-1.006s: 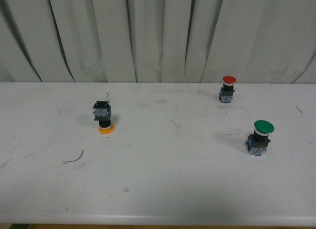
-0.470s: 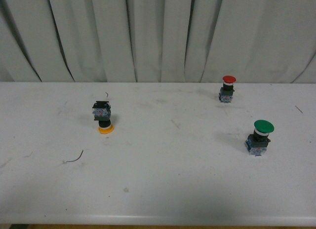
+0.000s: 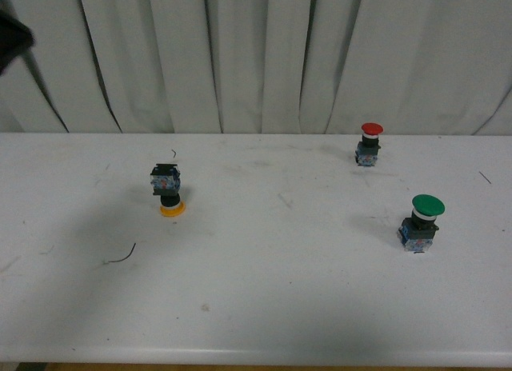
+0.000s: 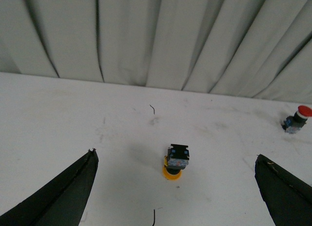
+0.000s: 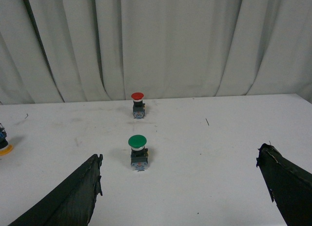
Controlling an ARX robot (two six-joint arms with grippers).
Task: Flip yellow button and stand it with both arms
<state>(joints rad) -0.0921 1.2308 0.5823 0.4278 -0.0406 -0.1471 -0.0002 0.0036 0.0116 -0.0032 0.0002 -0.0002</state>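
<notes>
Because yellow button [image 3: 167, 192] sits cap-down, block up, left of centre on worktop [image 3: 264, 299], flip pending. My left fingers [image 4: 58, 199] spread wide, lined up on it, likely for pickup; right fingers [image 5: 63, 199] equally wide, empty, facing green button [image 5: 137, 151], red button [image 5: 138, 104].

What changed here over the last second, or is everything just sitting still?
A dark shape, likely the left arm, has entered the front view's upper left corner, and a faint shadow now dims the table left of the yellow button. Nothing was grasped. The yellow button, cap down, the red button and the green button stayed put.
</notes>
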